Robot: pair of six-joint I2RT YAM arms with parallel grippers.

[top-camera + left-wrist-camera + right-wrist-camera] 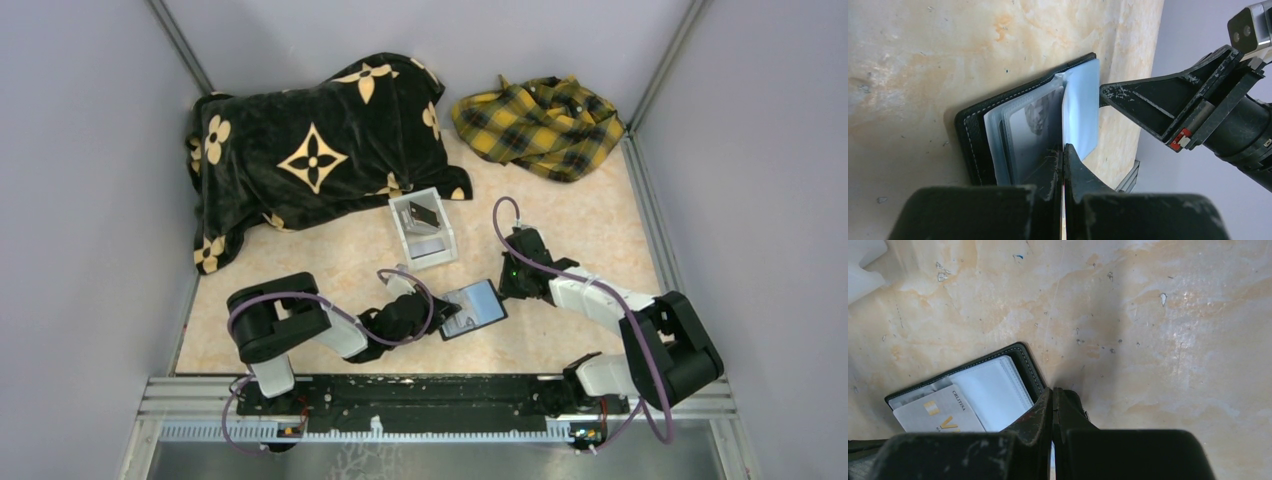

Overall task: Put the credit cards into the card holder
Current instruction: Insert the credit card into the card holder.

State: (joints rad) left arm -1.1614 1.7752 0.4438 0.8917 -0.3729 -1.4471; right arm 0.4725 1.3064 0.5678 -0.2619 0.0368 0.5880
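Small black bifold card holder lies open on the beige marbled tabletop, close to the arm bases, between the two tools.

Left gripper: fingers together over the holder's left part, right at the foot of a translucent plastic sleeve that stands upright. Cannot tell whether that leaf is nipped between them.

Right gripper: fingers together, tip against the holder's right-hand edge by the stitched cover. Nothing seen held. No loose card in either tool.

Step in hand, as I judge it: steadying and spreading the holder for the next card. To do it well:
- One tool pins the cover flat so the holder cannot skate on the smooth top.
- The sleeve mouth is held lifted, facing the side the card comes from.
- The card comes in low, short edge first, along the sleeve rather than down onto it.

Risks: the soft leaf buckles, or the holder folds shut once released.

Containers:
- Card holder: a pale grey card with a gold mark sits in the sleeves. The left wrist view shows a card with a greyish print behind clear plastic; same card or another, unclear.
- Clear-white open-top rectangular box, just beyond the holder: one dark card toward the back, one pale card toward the front. Neither is in the holder yet.
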